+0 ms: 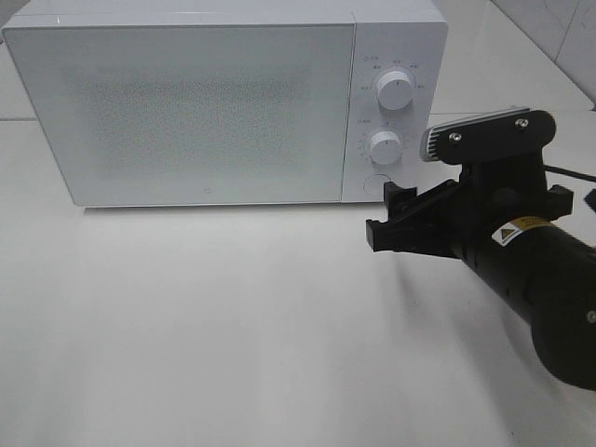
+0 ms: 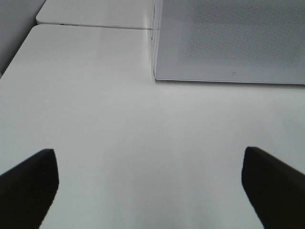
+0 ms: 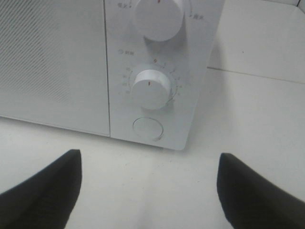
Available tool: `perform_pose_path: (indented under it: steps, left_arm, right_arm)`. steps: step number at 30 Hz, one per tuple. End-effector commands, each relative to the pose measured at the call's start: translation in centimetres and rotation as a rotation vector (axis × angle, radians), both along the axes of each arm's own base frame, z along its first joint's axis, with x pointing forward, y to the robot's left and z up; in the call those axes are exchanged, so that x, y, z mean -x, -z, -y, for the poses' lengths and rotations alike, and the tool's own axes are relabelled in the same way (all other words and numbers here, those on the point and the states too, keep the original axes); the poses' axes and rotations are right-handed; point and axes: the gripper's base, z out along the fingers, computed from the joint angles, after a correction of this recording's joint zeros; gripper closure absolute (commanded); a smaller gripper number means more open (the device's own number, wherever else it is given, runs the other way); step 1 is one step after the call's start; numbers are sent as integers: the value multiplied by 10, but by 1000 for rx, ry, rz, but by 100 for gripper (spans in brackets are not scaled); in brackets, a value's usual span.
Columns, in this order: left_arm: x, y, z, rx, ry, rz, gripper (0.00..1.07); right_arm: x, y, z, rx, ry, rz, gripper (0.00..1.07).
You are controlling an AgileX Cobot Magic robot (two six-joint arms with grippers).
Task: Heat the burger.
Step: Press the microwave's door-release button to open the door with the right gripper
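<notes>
Nearest: right gripper (image 1: 384, 216), jaws spread wide, empty, aimed at round button (image 3: 147, 128), likely door release, just under timer knob (image 3: 150, 89). Left gripper (image 2: 150, 186) likewise wide, empty, low over table (image 2: 95, 95). Door of microwave (image 1: 186, 102) closed, frosted; contents hidden. No burger in view, possibly inside, cannot tell. Risk: off-centre push clipping knob, or shoving oven backward.

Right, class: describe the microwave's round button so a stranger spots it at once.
Find the white microwave. On its right-hand panel, look under the lower knob. The button is flat, unlike that knob and the upper knob.
</notes>
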Motion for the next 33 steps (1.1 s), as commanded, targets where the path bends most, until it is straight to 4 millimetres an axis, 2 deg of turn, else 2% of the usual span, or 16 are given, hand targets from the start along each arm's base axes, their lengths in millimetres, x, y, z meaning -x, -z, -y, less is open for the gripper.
perform_pose_path:
  steps: [1,15,17,18,19,21,22,23,24,25,26,27,29,30,32,33]
  left_arm:
    - [3,0,1,8,4,24,7]
    - [3,0,1,8,4,24,7]
    - [3,0,1,8,4,24,7]
    - [3,0,1,8,4,24,7]
    - [3,0,1,8,4,24,7]
    - [3,0,1,8,4,24,7]
    - [3,0,1,8,4,24,7]
    - [3,0,1,8,4,24,7]
    - [3,0,1,8,4,24,7]
    - [3,0,1,8,4,24,7]
    - [3,0,1,8,4,24,7]
    - [3,0,1,8,4,24,7]
    - [3,0,1,8,4,24,7]
    - [3,0,1,8,4,24,7]
    - [3,0,1,8,4,24,7]
    - [3,0,1,8,4,24,7]
  right_arm:
    - [2,8,-5,-61,16,-21,34]
    - [2,12,-6,-258,100,-59,36]
    - [2,12,-6,-390,153,-82,41]
    - [2,12,-6,-390,153,-82,41]
    - [2,12,-6,-510,201,-102,45]
    - [2,12,-6,-563,222,-111,46]
    - [2,12,-6,-708,279,-134,51]
    - [2,12,-6,-708,279,-134,51]
    - [2,12,-6,-861,340,-160,57]
    - [2,12,-6,-922,365,-169,59]
    - [2,12,-6,-922,365,-169,59]
    - [2,12,-6,-1060,419,-192,65]
    - [2,12,-6,-1108,436,-200,68]
    - [2,12,-6,-1201,473,-216,74]
    - [2,12,-6,-1243,490,-223,78]
    - [2,12,-6,-1313,518,-234,84]
